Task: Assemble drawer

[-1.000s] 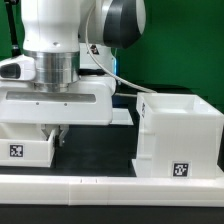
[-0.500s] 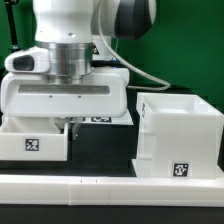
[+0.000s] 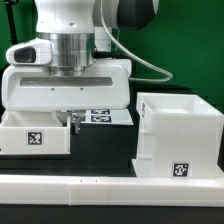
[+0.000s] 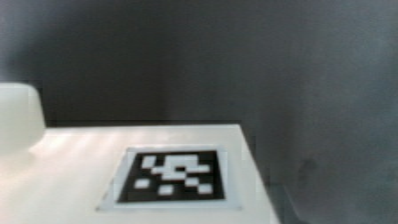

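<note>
The large white open housing [image 3: 178, 135] of the drawer stands at the exterior view's right, a tag on its front. One shallow white tray [image 3: 35, 137] with a tag on its side hangs at the left, clear of the black table. My gripper [image 3: 72, 122] reaches down at the tray's right wall and its dark fingers are closed on that wall. The wrist view shows a white tray face with a tag [image 4: 178, 175] and a rounded white knob [image 4: 15, 115] at the edge; no fingers show there. The second tray is out of view.
A long low white rail [image 3: 110, 190] runs along the front. The marker board [image 3: 103, 117] lies flat on the table behind the gripper. A green wall stands at the back.
The arm has moved toward the exterior view's right and upward. The tray has moved with it, rising off the table and coming closer to the housing.
</note>
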Robot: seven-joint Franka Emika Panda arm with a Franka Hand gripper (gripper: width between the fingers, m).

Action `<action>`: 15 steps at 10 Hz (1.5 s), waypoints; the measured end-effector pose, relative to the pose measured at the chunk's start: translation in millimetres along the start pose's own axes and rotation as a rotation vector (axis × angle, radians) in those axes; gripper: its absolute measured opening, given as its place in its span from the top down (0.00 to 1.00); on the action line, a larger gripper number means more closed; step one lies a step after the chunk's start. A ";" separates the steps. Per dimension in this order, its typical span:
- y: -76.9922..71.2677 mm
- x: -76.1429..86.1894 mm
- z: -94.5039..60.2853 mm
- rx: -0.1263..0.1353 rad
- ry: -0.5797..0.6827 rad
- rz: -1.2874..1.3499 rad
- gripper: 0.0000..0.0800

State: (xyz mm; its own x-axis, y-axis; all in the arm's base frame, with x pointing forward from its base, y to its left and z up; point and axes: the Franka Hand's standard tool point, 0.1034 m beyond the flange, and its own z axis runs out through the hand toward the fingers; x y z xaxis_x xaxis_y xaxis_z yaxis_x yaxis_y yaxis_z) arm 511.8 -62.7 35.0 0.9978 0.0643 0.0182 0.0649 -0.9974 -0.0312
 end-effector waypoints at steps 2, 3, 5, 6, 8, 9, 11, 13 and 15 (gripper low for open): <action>-0.4 -0.7 3.5 -0.006 -0.009 -0.194 0.95; -2.3 1.6 4.9 -0.016 -0.015 -0.291 0.95; -6.1 7.9 2.5 -0.035 -0.017 -0.439 0.95; -4.3 7.8 1.8 -0.038 -0.014 -0.506 0.95; -3.2 6.6 3.3 -0.037 -0.019 -0.598 0.95; -2.1 6.3 3.4 -0.038 -0.022 -0.678 0.95; -3.7 6.9 4.0 -0.048 -0.034 -0.851 0.95; -8.7 8.1 4.9 -0.061 -0.048 -1.030 0.95; -9.0 9.5 4.4 -0.069 -0.068 -1.194 0.95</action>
State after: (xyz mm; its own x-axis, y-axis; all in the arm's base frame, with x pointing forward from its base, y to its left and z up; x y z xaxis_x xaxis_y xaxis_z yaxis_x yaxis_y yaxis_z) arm 520.8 -53.0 31.1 0.3068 0.9503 -0.0536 0.9518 -0.3060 0.0231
